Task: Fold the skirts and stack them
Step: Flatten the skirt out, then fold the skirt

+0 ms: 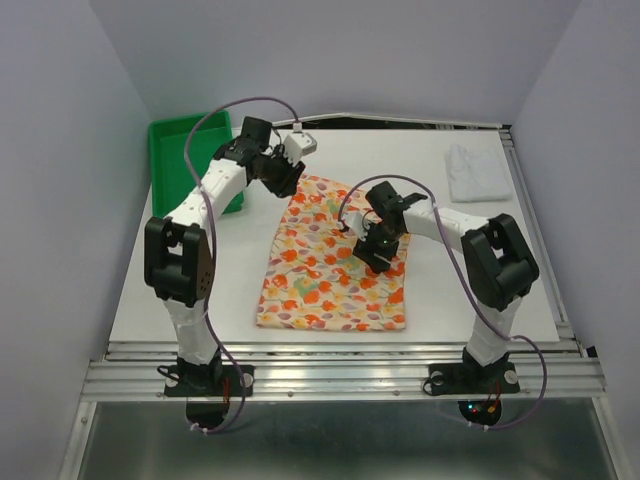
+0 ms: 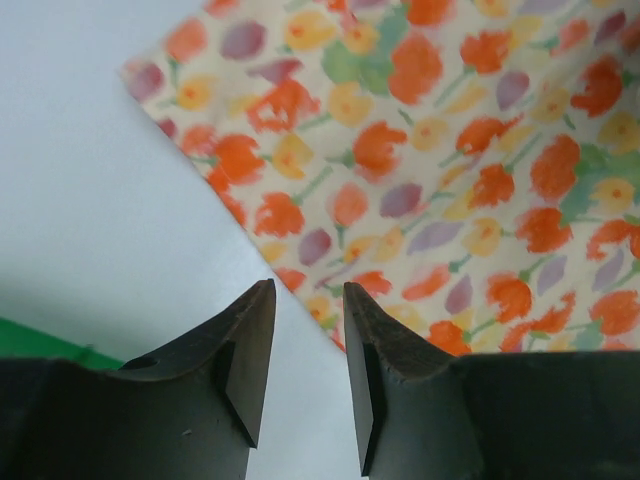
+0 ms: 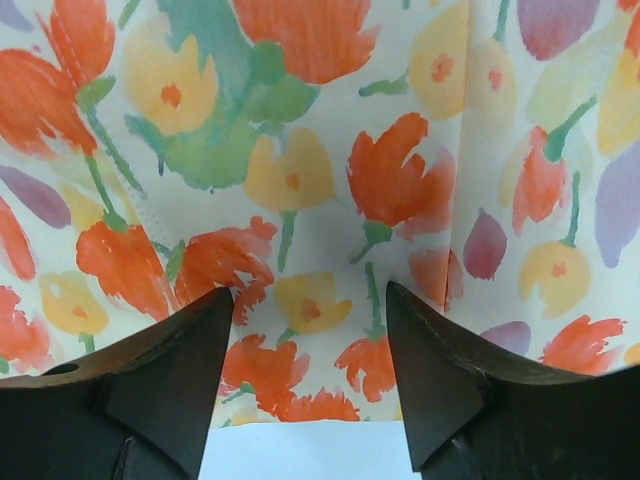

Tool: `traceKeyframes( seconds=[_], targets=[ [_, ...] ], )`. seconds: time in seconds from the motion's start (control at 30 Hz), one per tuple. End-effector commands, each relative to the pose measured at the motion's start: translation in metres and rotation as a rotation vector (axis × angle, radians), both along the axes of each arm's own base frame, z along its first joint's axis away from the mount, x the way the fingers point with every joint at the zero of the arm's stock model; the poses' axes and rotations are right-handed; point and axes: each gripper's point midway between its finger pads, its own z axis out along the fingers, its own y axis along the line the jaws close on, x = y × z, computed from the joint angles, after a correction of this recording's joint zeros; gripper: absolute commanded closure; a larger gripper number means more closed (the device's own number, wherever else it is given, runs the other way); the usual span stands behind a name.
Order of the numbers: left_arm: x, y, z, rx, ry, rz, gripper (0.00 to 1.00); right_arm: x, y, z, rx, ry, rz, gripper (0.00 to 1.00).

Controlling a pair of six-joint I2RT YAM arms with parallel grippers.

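Observation:
The floral skirt point(image 1: 335, 262) lies spread flat in the middle of the table, narrow end to the rear. My left gripper point(image 1: 291, 176) hovers at its rear left corner. In the left wrist view the gripper point(image 2: 307, 287) is open over bare table, with the skirt's edge point(image 2: 450, 180) just past the right finger. My right gripper point(image 1: 376, 250) sits low over the skirt's right side. Its jaws point(image 3: 310, 292) stand wide open above the print point(image 3: 300, 150), holding nothing. The white skirt point(image 1: 478, 172) lies folded at the rear right.
A green tray point(image 1: 190, 150) stands at the rear left corner, and a sliver of it point(image 2: 40, 348) shows in the left wrist view. A strip of white table point(image 3: 300, 452) shows under the right jaws. The table's metal rail point(image 1: 340, 352) runs along the front.

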Motion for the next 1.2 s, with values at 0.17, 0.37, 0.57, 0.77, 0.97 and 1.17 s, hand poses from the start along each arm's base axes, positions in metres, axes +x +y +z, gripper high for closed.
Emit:
traceKeyframes(
  seconds=[0.17, 0.37, 0.57, 0.77, 0.97, 1.17],
  targets=[
    [0.102, -0.035, 0.022, -0.091, -0.117, 0.012, 0.52, 0.058, -0.002, 0.068, 0.223, 0.096, -0.247, 0.30],
    [0.136, -0.062, 0.010, -0.184, -0.139, -0.048, 0.51, 0.116, -0.049, 0.092, 0.295, 0.084, -0.392, 0.30],
    [0.139, -0.080, -0.010, -0.276, -0.117, -0.120, 0.47, 0.143, -0.082, 0.066, 0.300, 0.111, -0.501, 0.33],
    [0.142, -0.079, -0.036, -0.288, -0.056, -0.142, 0.44, 0.151, -0.090, 0.039, 0.294, 0.148, -0.528, 0.32],
    [0.158, -0.065, -0.036, -0.308, -0.065, -0.087, 0.40, 0.150, -0.091, 0.020, 0.274, 0.178, -0.536, 0.36],
    [0.177, -0.054, -0.041, -0.278, -0.075, 0.004, 0.37, 0.159, -0.098, 0.021, 0.270, 0.146, -0.552, 0.36]
  ],
)
